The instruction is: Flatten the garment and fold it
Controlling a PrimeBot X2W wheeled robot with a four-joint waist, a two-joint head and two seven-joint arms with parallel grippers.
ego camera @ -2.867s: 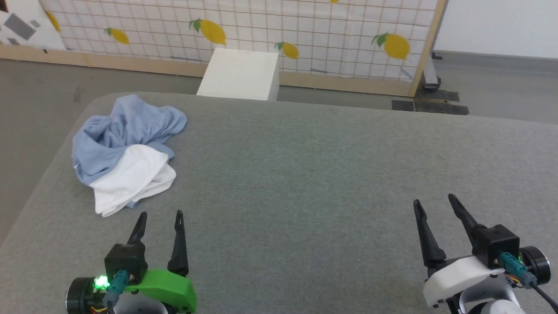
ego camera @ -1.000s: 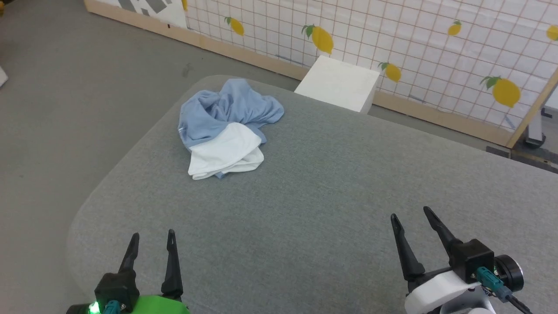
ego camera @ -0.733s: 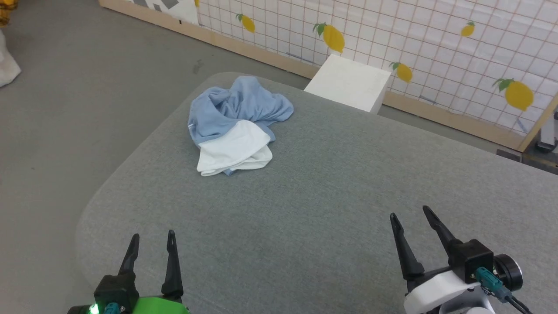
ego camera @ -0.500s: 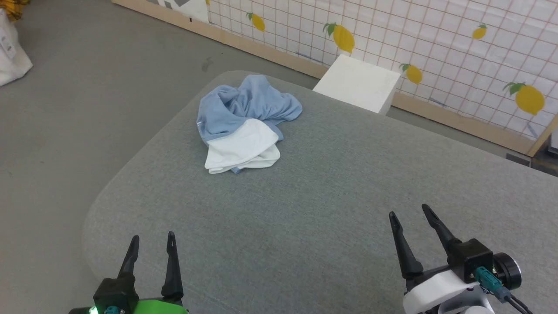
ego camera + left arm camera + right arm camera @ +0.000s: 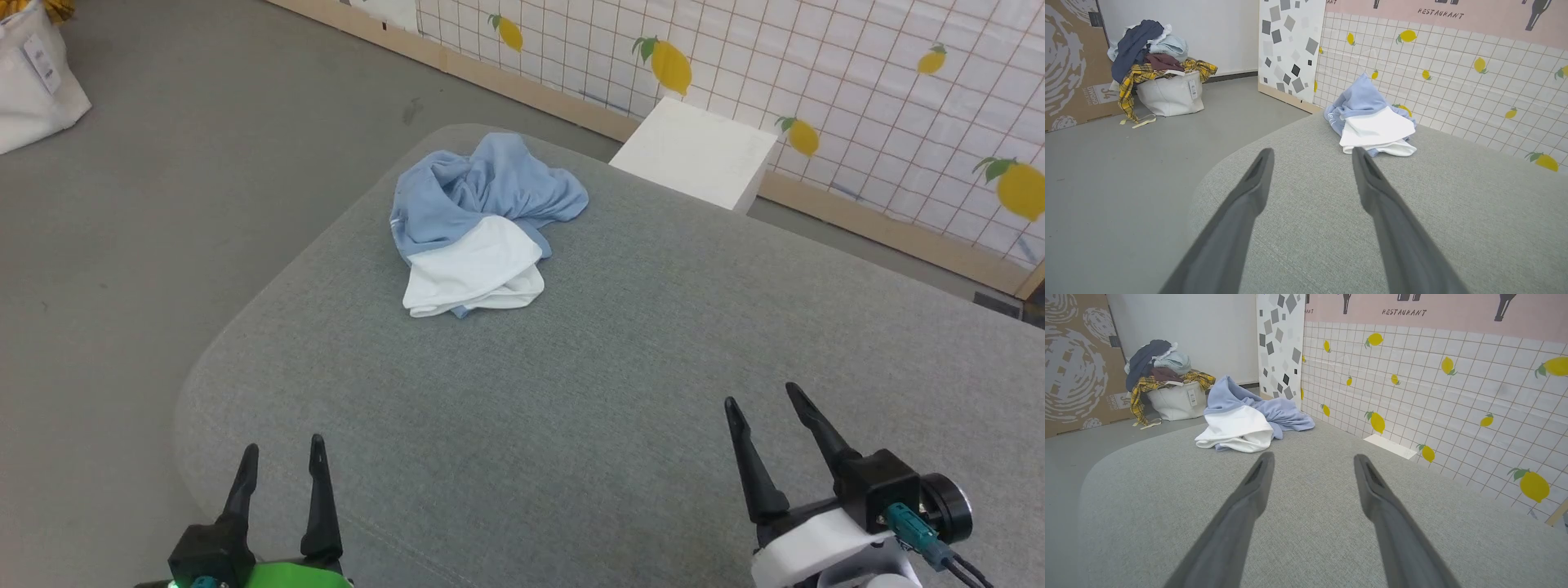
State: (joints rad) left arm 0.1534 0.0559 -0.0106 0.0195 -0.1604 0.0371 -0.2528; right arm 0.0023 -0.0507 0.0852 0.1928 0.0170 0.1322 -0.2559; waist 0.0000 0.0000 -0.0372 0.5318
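Observation:
The garment (image 5: 490,192) is a light blue heap, crumpled near the far left corner of the grey padded table (image 5: 571,392). A plain white cloth (image 5: 473,269) lies over its near side. My left gripper (image 5: 283,445) stands open low at the near left, well short of the heap and holding nothing. My right gripper (image 5: 760,394) is open at the near right, farther from it. In the left wrist view the garment (image 5: 1359,96) and white cloth (image 5: 1376,130) lie well beyond my open left gripper (image 5: 1312,150). The right wrist view has the garment (image 5: 1286,412) up and left of my open right gripper (image 5: 1313,455).
A white box (image 5: 694,151) stands on the floor behind the table, against a lemon-patterned panel (image 5: 857,82). A white bag (image 5: 1167,94) piled with clothes sits on the floor to the left, beside a cardboard sheet (image 5: 1069,61). The table's rounded left edge (image 5: 237,343) drops to grey floor.
The camera has swung left, so the heap now sits nearer the picture's middle and the floor bag has come into view. The cloths lie as before; both grippers stay open.

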